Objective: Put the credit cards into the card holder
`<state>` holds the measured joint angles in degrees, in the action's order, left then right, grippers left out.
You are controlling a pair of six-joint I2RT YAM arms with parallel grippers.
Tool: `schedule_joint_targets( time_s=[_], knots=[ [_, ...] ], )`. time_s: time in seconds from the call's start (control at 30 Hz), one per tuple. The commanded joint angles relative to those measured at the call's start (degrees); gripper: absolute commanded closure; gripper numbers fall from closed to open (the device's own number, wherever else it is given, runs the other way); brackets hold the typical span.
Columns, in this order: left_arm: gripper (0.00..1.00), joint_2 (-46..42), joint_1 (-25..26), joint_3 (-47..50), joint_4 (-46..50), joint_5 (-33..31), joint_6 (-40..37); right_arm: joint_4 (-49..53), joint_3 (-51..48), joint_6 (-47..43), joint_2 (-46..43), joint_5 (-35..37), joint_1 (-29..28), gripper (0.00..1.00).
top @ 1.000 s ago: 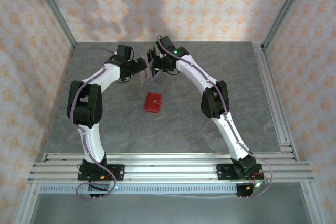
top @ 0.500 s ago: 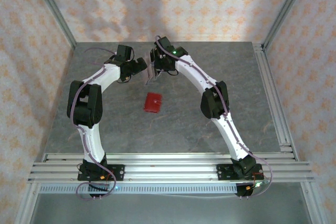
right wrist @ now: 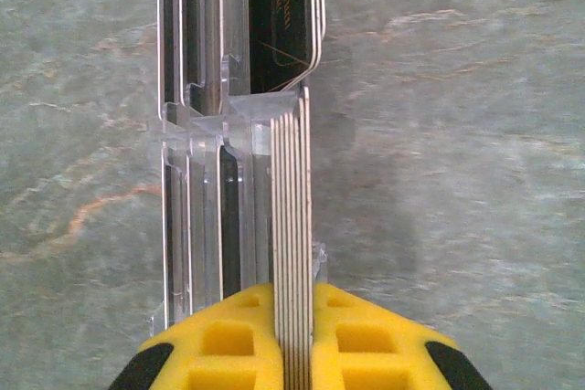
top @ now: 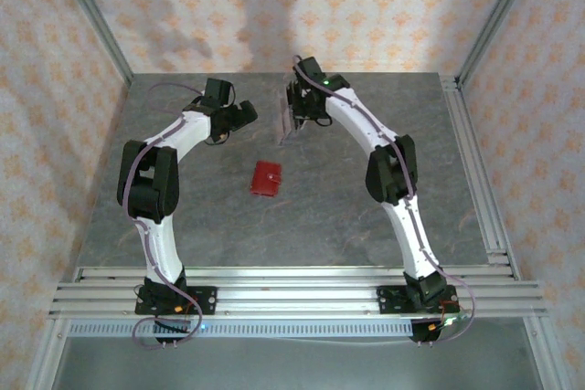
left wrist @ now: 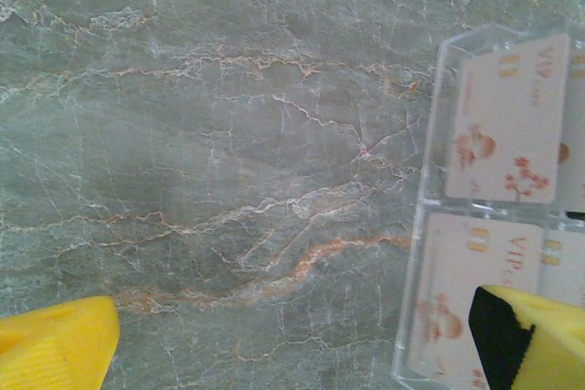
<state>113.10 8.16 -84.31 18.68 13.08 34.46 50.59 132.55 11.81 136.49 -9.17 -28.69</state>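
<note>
Card holder: small red square card holder (top: 267, 178), folded closed, flat on the grey-green marbled counter (top: 384, 226). It sits mid-counter between the two arms, nearer the bases than either pincer and well apart from both.
Credit cards: stack of thin pale credit cards (right wrist: 292, 226), edge-on in the right wrist view, upright and tight against the outer side of the stand.
Right pincer (right wrist: 292, 303): clenched on the stack of cards, with yellow fingers (right wrist: 228, 335) pressing it from both sides. Overhead view puts it at the far centre of the counter.
Stand: clear plastic slotted stand (right wrist: 192, 189), touching the gripped stack. A dark card (right wrist: 283, 15) sits in a farther slot. In the left wrist view its face shows pale cards with VIP lettering and a floral print (left wrist: 503, 125). Whether it is lifted off the counter, cannot tell.
Left pincer (left wrist: 291, 344): released, yellow tips wide apart, bare counter between them. The right-hand tip overlaps the stand's lower corner in its own view; contact unclear. From overhead it is near the stand, on its left.
</note>
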Motion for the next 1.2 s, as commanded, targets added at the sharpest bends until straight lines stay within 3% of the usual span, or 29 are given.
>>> schedule_joint_targets(
  time_s=[0.0, 0.53, 0.77, 1.0, 1.17],
  knots=[
    [0.00, -1.03, 0.49, -0.11, 0.43, -0.29, -0.87, -0.38, -4.24, -4.30, -6.00, 1.29, 1.92, 1.00],
    [0.00, -0.07, 1.84, -0.76, -0.04, -0.07, -0.53, -9.90, -32.31, -11.86, -22.74, -7.30, 14.38, 1.00],
    [0.00, 0.46, 2.50, -1.23, 0.22, -0.14, -0.70, -10.60, -36.26, -14.45, -25.72, -11.15, 20.01, 1.00],
    [0.00, 1.22, 2.98, -1.56, 0.07, -0.03, -0.44, -10.70, -36.80, -14.91, -25.00, -12.80, 21.00, 1.00],
    [0.00, 1.31, 3.00, -1.47, 0.18, -0.11, -0.70, -10.95, -37.26, -14.21, -24.69, -12.57, 20.98, 0.84]
  ],
)
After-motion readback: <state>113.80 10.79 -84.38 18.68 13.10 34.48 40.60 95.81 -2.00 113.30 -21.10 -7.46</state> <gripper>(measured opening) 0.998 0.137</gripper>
